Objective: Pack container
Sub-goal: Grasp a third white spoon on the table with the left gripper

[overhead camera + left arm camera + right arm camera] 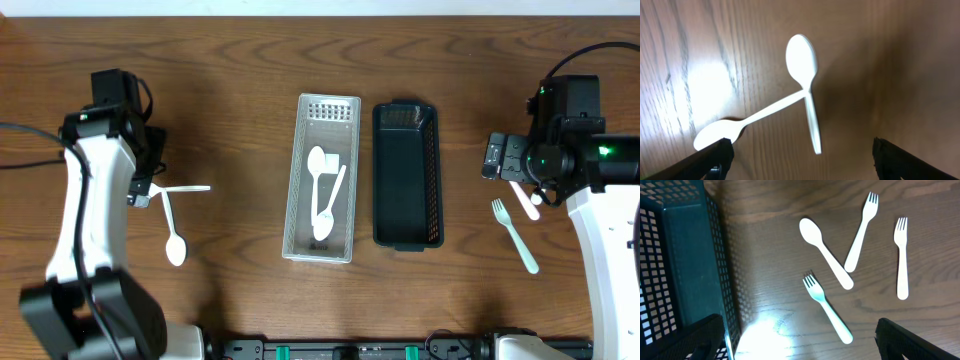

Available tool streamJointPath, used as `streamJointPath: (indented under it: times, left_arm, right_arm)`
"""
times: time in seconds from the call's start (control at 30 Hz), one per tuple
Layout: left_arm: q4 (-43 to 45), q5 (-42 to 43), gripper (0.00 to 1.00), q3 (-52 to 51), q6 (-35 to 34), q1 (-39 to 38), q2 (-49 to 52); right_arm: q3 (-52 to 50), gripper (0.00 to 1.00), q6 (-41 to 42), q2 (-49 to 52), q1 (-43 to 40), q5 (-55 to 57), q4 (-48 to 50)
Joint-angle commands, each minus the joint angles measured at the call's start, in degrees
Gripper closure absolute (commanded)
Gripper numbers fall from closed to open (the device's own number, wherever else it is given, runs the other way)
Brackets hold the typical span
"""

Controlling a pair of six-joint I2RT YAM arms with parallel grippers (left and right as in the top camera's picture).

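On the left, the left gripper (801,152) hovered with its fingers apart and empty above two white spoons (802,60) lying crossed on the table (240,60). Mid-table, the white tray (296,170) already held spoons, and the dark basket (380,180) beside it looked empty. At the right, the right gripper (799,330) hung spread over three forks (825,307) and one spoon (822,250). Packing seemed partly done. The next move probably called for descending squarely onto one handle without dragging its neighbour.
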Motion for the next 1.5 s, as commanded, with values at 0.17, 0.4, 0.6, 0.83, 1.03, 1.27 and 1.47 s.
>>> streamJointPath:
  times: [0.17, 0.4, 0.6, 0.83, 1.03, 1.27, 1.47]
  left_arm:
    - [2.8, 2.54, 0.08, -0.35, -5.25, 1.27, 10.27]
    - [6.69, 2.54, 0.08, -0.35, -4.57, 1.27, 14.88]
    - [8.63, 2.51, 0.08, -0.37, -3.54, 1.29, 17.53]
    - [11.61, 2.54, 0.08, -1.95, -3.52, 1.29, 19.5]
    - [16.72, 2.54, 0.08, -6.25, -3.52, 1.29, 19.71]
    - [19.28, 2.54, 0.09, -8.94, -3.5, 1.29, 19.71]
    - [17.75, 2.58, 0.27, -8.94, -3.52, 1.29, 19.71]
  right_arm:
    - [0.63, 0.01, -0.83, -0.22, -0.52, 0.13, -1.49]
    - [0.63, 0.01, -0.83, -0.22, -0.52, 0.15, -2.23]
    - [0.63, 0.01, -0.83, -0.22, -0.52, 0.13, -2.82]
    - [0.63, 0.01, -0.83, -0.22, -0.52, 0.13, -3.74]
    - [0.63, 0.01, -0.81, -0.22, -0.52, 0.13, -3.87]
    - [0.63, 0.01, -0.81, -0.22, -0.52, 0.13, -4.63]
    - [0.63, 0.01, -0.79, -0.22, -0.52, 0.13, -5.01]
